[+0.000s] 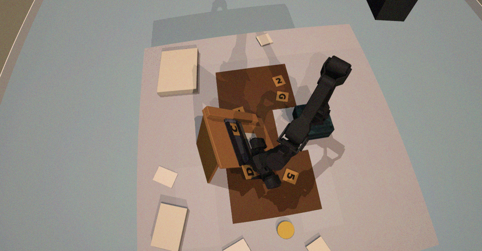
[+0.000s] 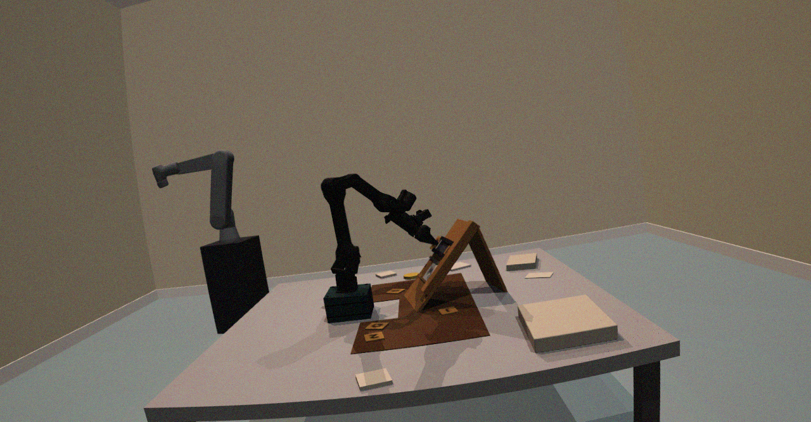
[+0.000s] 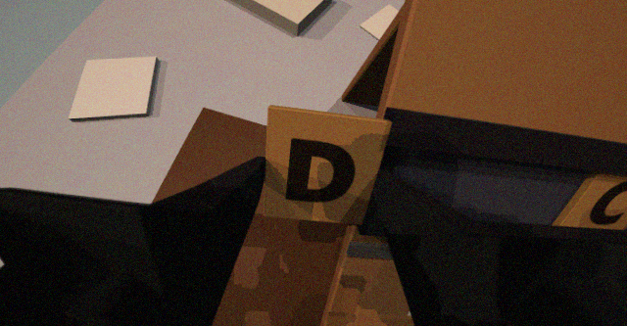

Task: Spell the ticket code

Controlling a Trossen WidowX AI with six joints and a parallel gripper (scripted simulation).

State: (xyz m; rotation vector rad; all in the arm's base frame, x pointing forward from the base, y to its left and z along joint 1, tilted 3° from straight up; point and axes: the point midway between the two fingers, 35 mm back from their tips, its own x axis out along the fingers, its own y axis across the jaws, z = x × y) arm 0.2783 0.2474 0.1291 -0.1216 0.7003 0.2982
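In the middle of the wrist view, the gripper (image 3: 321, 171) pinches the D tile (image 1: 249, 172) (image 3: 327, 165) upright between its jaws, at the near end of the dark rail (image 1: 238, 141) (image 3: 509, 189). The C tile (image 1: 234, 128) (image 3: 600, 203) sits in that rail, at the wrist view's right edge. In the top view, the 2 tile (image 1: 278, 80) and G tile (image 1: 282, 96) lie above and right of centre, the 5 tile (image 1: 290, 176) below and right.

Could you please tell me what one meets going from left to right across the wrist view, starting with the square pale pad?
Square pale pad → D tile → C tile
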